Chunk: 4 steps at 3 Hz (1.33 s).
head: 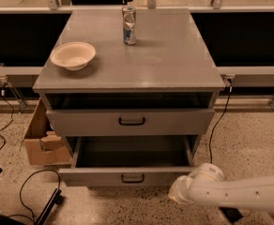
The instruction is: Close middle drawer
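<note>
The middle drawer (127, 176) stands pulled out from the grey table (174, 55), its small black handle facing front. The tool (181, 193), on the white arm (249, 191), sits low just beside the drawer front's right end. I cannot tell whether it is wide or narrow.

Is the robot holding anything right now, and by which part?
No. The gripper is low by the front of the middle drawer, at its right end, away from the handle.

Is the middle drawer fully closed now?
No, the middle drawer stands pulled out, and the gripper is by its right front corner.
</note>
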Motion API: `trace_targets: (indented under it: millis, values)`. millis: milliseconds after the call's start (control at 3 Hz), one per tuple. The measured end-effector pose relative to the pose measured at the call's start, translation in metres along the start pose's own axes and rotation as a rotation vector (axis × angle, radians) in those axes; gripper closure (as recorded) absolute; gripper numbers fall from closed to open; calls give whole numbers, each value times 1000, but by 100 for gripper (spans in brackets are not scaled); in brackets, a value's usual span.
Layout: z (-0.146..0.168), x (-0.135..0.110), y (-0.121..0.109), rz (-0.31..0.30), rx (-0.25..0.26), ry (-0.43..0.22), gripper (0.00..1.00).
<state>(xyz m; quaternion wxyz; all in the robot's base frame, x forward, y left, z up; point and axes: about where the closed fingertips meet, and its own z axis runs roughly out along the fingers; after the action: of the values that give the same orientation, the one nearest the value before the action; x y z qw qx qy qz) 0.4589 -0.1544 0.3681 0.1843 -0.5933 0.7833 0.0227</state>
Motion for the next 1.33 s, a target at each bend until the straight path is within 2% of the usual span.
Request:
trace_targets:
  millis: [333, 667, 1333]
  values:
    - [14, -7, -56, -31, 40, -13, 100]
    - [17, -10, -72, -36, 50, -14, 100]
    - [17, -17, -117, -47, 79, -20, 100]
